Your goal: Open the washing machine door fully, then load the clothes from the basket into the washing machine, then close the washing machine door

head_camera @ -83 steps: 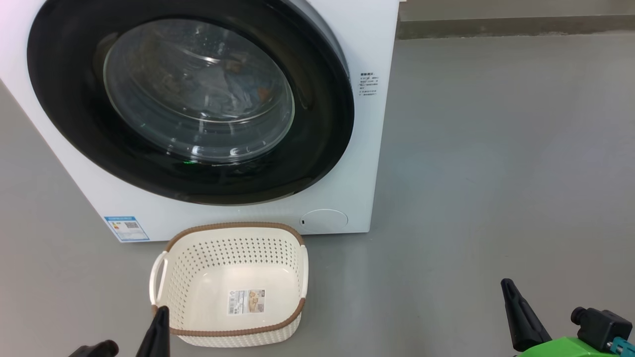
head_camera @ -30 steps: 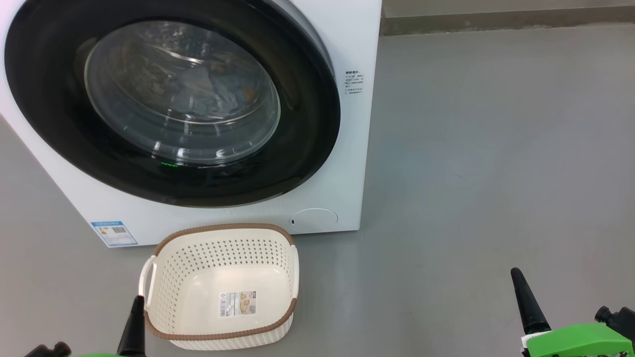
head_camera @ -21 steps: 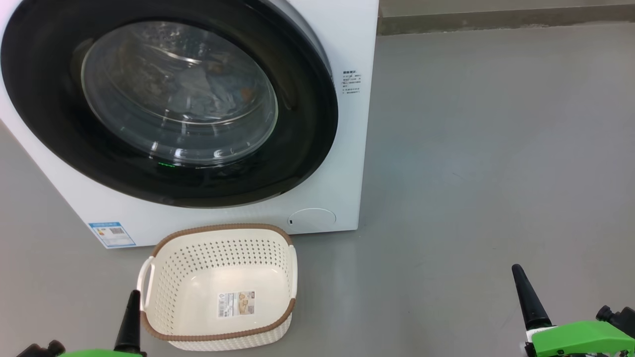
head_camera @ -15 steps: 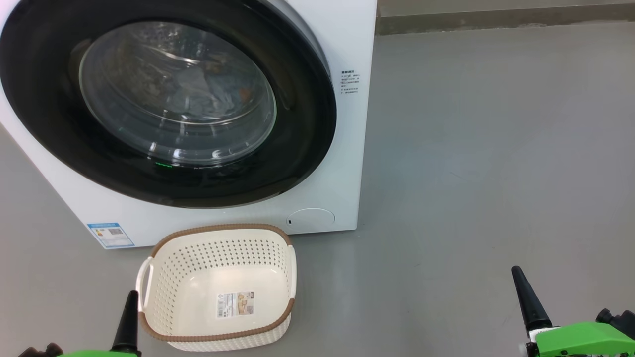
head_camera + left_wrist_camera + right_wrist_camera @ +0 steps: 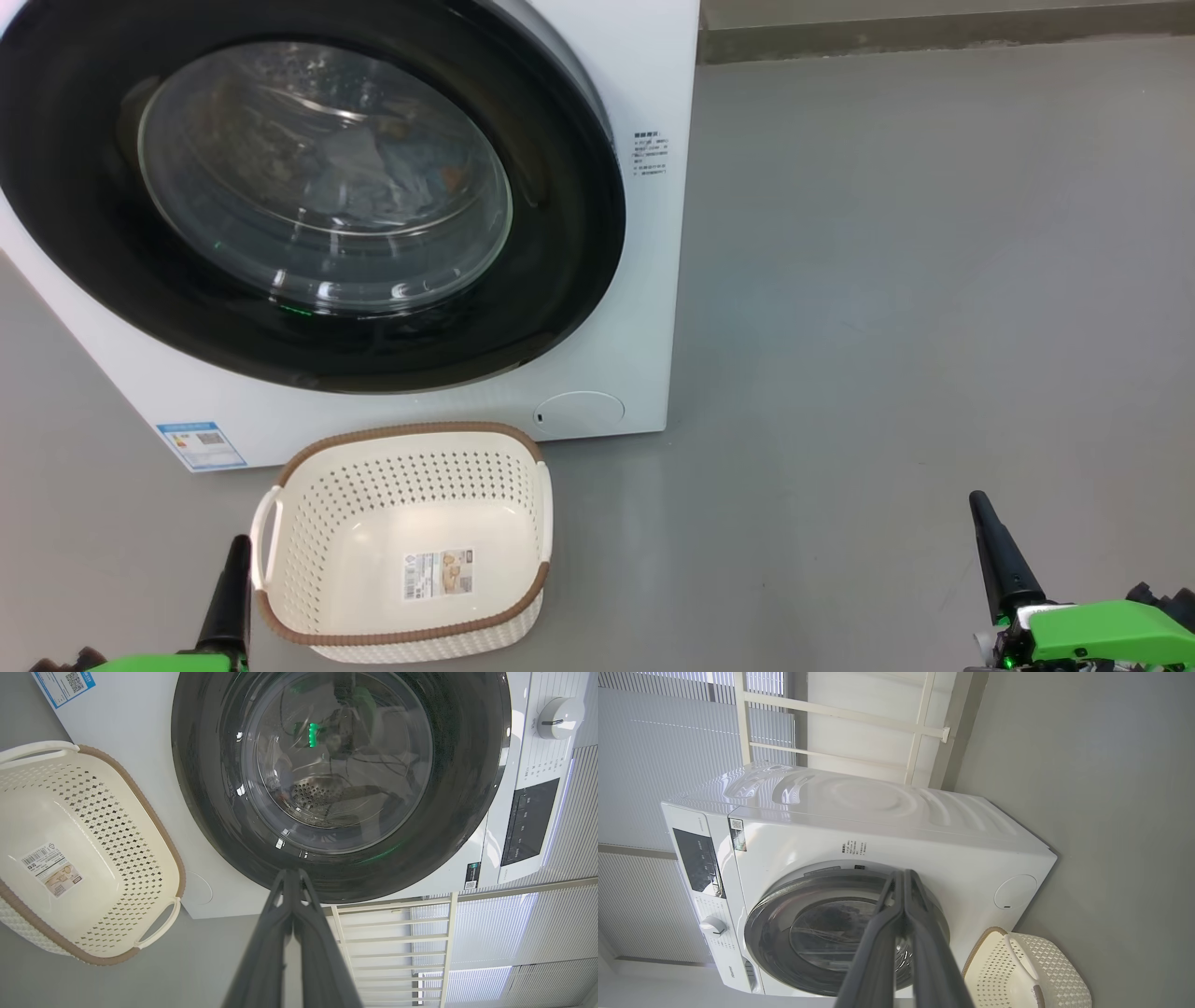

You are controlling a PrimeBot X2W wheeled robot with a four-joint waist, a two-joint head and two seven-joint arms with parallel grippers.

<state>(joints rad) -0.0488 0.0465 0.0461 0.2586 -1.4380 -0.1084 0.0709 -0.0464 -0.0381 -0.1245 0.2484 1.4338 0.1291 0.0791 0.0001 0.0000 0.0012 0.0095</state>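
door (image 5: 308, 201) ajar over drum, floor (image 5: 887, 327) open

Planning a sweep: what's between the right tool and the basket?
Bare grey floor, nothing else, lies between the right tool and the basket; the head view shows that stretch.

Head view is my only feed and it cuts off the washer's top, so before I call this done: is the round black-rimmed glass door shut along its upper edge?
Observer: In the right wrist view the round black-rimmed glass door stands a little off the big white front-loading washing machine along its upper edge; I see a gap.
Operator: Is the left arm carrying anything?
Observer: No. The left wrist view shows the left gripper with jaws pressed together, holding nothing.
Operator: And the right?
Observer: The right gripper is the same: jaws together, nothing between them.
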